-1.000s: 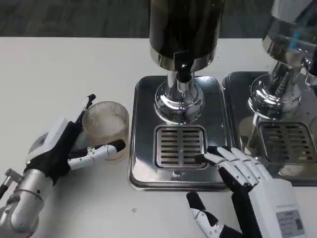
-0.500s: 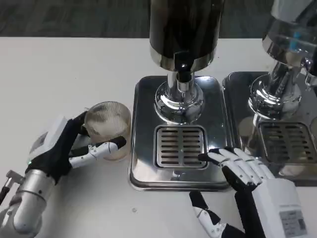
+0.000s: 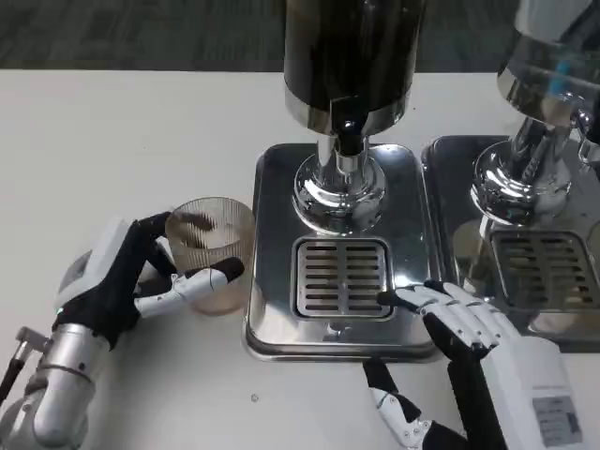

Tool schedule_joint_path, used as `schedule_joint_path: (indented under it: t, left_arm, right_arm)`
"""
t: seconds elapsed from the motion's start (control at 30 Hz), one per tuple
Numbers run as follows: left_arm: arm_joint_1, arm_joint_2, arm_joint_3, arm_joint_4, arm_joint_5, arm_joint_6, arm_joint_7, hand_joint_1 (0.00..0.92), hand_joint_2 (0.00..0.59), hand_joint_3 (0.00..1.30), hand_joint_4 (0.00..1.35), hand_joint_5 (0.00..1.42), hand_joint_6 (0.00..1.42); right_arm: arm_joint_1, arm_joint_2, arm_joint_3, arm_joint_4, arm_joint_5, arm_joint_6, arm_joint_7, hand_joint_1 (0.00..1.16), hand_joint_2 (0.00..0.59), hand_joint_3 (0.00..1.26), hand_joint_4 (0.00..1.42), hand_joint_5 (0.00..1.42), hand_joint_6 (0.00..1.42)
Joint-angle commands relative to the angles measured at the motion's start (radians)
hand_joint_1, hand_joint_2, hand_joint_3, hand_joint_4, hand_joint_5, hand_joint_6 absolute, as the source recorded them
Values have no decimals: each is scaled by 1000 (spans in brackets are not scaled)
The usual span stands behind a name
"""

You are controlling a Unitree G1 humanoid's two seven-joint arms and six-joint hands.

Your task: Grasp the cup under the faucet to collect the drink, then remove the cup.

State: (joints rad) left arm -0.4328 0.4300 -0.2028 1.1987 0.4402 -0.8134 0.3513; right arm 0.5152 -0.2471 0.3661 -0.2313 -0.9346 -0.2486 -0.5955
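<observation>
On the white surface (image 3: 122, 131), left of the steel drip tray (image 3: 272, 309), the left hand (image 3: 127, 281) holds the ribbed clear cup (image 3: 211, 248): its fingers (image 3: 202, 281) curl around the near side of the glass, one white-and-black finger lying across the front wall with its dark tip close to the tray's edge, while another dark finger shows through the glass at the far rim. The cup stands roughly upright, just beside the tray's left edge and well to the left of the slotted grate (image 3: 342, 277); it is not under the black faucet (image 3: 347, 139), which hangs from the dark drink dispenser (image 3: 352, 56) above the chrome pedestal (image 3: 339, 192). Whether the cup's base touches the surface cannot be told. The right hand (image 3: 469, 323) lies at the tray's near right corner, palm down, holding nothing; its fingers are loosely spread, with black fingertips reaching toward the grate's right edge and the thumb hanging apart below the tray's front rim. A second chrome dispenser (image 3: 544, 84) stands on its own tray (image 3: 445, 187) at the right.
</observation>
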Motion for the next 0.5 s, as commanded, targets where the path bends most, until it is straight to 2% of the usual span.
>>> schedule_joint_path:
  t: [0.03,0.33,0.5]
  left_arm:
    - [25,5,-2,-9,4,-40,21,398,121,588,693,970,1188]
    - [51,19,52,-80,-47,-141,-2,393,114,588,680,971,1184]
    - [61,26,62,-107,-47,-158,4,379,113,588,677,960,1189]
  right_arm:
    - [3,-5,-3,9,13,-9,4,483,394,384,322,236,267]
    - [-4,-4,1,24,31,-24,-4,479,391,384,323,236,269]
    - [-4,-1,4,27,31,-29,-7,478,391,384,323,236,270]
